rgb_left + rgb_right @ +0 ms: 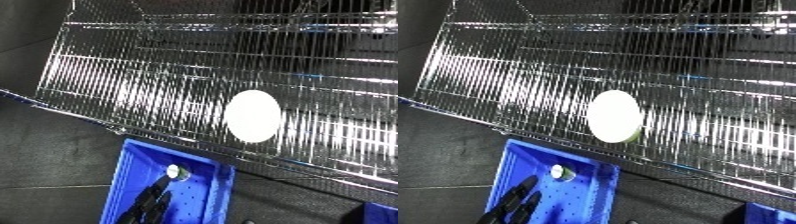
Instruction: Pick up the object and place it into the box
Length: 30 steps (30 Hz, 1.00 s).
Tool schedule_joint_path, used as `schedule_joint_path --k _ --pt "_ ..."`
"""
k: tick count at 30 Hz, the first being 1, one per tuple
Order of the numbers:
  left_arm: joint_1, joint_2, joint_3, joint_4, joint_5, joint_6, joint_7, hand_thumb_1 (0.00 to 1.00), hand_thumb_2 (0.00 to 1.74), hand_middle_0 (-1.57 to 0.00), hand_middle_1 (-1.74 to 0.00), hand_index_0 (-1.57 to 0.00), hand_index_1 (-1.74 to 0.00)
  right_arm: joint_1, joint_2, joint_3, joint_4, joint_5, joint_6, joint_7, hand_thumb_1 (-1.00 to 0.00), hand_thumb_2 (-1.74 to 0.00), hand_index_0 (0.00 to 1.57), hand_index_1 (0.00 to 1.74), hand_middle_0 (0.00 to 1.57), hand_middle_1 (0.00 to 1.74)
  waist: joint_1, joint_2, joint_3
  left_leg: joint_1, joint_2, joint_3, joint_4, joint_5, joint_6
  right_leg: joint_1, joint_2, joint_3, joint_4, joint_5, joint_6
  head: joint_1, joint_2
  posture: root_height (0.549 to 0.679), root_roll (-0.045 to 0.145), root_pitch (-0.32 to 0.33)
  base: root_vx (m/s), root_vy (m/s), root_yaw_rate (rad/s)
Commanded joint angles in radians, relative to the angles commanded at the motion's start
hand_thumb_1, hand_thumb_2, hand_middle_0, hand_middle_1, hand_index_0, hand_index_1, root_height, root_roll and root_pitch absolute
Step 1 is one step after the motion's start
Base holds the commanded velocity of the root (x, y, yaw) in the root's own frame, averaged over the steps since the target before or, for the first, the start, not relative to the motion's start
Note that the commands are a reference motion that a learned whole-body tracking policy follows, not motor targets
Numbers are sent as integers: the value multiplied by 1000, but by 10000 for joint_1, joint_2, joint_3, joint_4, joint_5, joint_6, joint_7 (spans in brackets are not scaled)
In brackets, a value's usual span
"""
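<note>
Head camera looks down, tilted, at a wire rack shelf (178,75) with bright glare streaks across its chrome wires. A white round object (253,116), disc-like, lies on the shelf near its front edge; in the right eye view its lower rim shows a pale green tint, which the left eye view does not show. Below the shelf edge sits a blue bin (509,170) on a dark floor. Inside the bin, a small round silvery item (559,172) rests near the upper wall, well apart from the white disc above. A black hand (512,200) reaches into the bin from the lower edge, fingers extended and apart, gripping nothing that can be seen; which hand it is cannot be told for certain, probably the left, given its place at the view's left. The left eye view shows its fingers closer to the silvery item. A second blue corner (771,212) shows at lower right.
</note>
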Motion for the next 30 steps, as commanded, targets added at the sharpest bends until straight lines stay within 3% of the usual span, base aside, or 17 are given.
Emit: schedule_joint_path --k 7,15,19,23,30 --pt "192 539 786 -2000 -218 -841 -208 0 0 0 0 0 0 248 35 -278 409 464 -215 307 0 0 0 0 0 0 279 -24 0 56 -126 -172 -54 -50 -21 137 -99 -184 -73 -10 -11 652 -111 646 30 104 6 -41 121" --pt "-34 626 1161 -3021 69 -1404 -477 0 0 0 0 0 0 292 284 -368 772 804 -330 600 0 0 0 0 0 0 414 -192 0 118 -144 -249 -123 -50 -47 233 -105 -249 -103 -1 -33 816 -394 647 27 100 9 -35 33" --pt "-600 606 975 -2853 776 -1531 -42 0 0 0 0 0 0 181 408 -325 894 887 -247 737 0 0 0 0 0 0 321 -369 0 154 -84 -200 -114 -90 -43 238 -27 -160 -97 14 -15 432 -524 646 24 96 9 -9 -117" --pt "-1376 562 640 -2370 1769 -1733 609 0 0 0 0 0 0 52 475 -232 944 871 -106 904 0 0 0 0 0 0 117 -574 0 170 9 -89 -43 -147 -33 226 119 6 -102 45 -6 -216 -649 645 20 91 3 10 -220" --pt "-2555 352 227 -983 2374 -1648 1808 0 0 0 0 0 0 -248 543 -5 1004 758 75 1251 0 0 0 0 0 0 -336 -944 0 235 266 160 216 -292 -37 233 353 321 -71 99 17 -1226 -839 644 11 77 6 28 -254"
